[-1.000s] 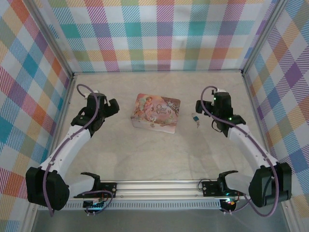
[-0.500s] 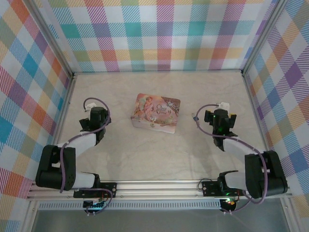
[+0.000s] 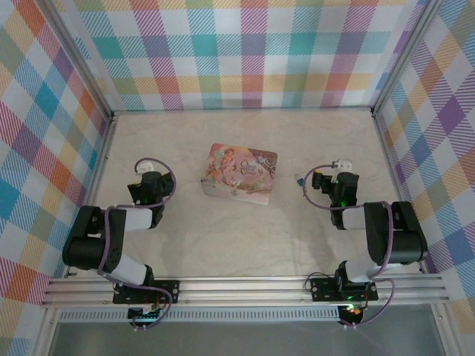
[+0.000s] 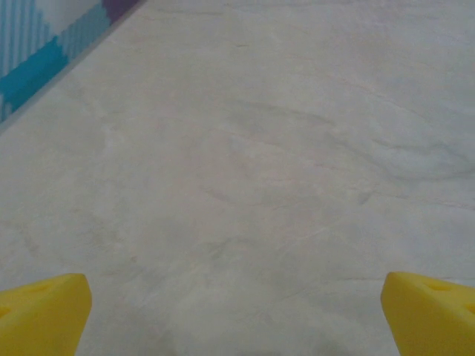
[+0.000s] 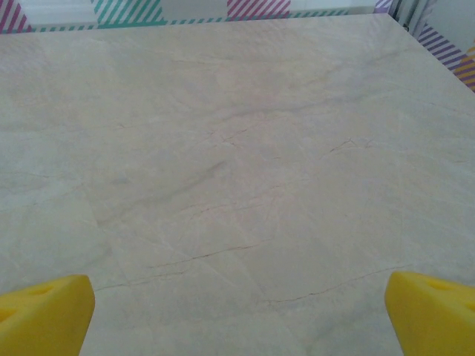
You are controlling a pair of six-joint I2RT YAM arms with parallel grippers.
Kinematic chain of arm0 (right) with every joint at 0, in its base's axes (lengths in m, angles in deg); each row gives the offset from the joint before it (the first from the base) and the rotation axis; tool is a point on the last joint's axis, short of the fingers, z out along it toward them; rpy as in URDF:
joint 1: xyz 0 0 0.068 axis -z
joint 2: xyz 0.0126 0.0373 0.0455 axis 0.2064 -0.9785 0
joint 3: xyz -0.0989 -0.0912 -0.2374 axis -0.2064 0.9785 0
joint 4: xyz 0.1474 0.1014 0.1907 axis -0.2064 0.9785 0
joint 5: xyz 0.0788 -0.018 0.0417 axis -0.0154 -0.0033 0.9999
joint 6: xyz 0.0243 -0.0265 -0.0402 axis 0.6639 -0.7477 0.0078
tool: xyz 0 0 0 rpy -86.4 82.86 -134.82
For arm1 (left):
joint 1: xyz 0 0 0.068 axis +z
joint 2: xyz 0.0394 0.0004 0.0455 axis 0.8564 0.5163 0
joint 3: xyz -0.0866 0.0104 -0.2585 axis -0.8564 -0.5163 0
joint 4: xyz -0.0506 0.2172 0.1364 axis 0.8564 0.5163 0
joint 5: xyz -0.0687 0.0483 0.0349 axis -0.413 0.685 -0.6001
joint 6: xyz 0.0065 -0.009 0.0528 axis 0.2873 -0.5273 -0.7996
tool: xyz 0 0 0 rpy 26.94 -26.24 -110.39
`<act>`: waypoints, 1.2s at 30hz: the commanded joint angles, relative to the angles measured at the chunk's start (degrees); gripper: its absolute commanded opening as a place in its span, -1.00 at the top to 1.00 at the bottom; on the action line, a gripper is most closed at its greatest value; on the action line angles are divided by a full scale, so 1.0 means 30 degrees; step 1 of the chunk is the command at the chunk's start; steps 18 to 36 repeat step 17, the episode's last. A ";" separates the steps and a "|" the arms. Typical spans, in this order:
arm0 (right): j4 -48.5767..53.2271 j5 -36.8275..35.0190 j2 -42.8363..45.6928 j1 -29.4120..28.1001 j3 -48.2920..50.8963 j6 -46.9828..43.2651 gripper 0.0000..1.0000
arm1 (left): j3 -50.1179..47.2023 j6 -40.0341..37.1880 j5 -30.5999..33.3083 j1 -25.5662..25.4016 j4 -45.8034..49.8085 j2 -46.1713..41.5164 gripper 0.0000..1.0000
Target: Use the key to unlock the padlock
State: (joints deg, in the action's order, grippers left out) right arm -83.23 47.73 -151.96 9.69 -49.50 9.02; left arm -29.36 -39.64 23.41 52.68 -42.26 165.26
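Pale marbled table with a flat, rectangular, pink picture-printed tin, lid shut.
The tiny bluish padlock is set on the table between the tin and the right end effector; it and the left end effector are spread wide, gripping nothing.

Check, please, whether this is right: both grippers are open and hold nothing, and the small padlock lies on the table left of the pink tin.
One thing is wrong. The padlock lies right of the pink tin, as the top external view shows. The left gripper and right gripper are open and hold nothing.
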 commanded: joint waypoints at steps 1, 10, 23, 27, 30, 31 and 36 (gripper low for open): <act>-0.0903 0.0792 -0.0086 0.0031 -0.0356 0.0490 -1.00 | 0.0530 -0.1081 -0.0989 -0.0126 -0.0930 0.0130 -1.00; -0.0478 0.0765 0.0050 -0.0029 -0.0421 0.0467 -0.99 | -0.1068 -0.1660 -0.2101 -0.0246 -0.4599 0.0948 -1.00; -0.0358 0.0791 -0.0019 -0.0023 -0.0538 0.0452 -1.00 | -0.1104 -0.1730 -0.2058 -0.0269 -0.4579 0.0919 -1.00; -0.0358 0.0791 -0.0019 -0.0023 -0.0538 0.0452 -1.00 | -0.1104 -0.1730 -0.2058 -0.0269 -0.4579 0.0919 -1.00; -0.0358 0.0791 -0.0019 -0.0023 -0.0538 0.0452 -1.00 | -0.1104 -0.1730 -0.2058 -0.0269 -0.4579 0.0919 -1.00; -0.0358 0.0791 -0.0019 -0.0023 -0.0538 0.0452 -1.00 | -0.1104 -0.1730 -0.2058 -0.0269 -0.4579 0.0919 -1.00; -0.0358 0.0791 -0.0019 -0.0023 -0.0538 0.0452 -1.00 | -0.1104 -0.1730 -0.2058 -0.0269 -0.4579 0.0919 -1.00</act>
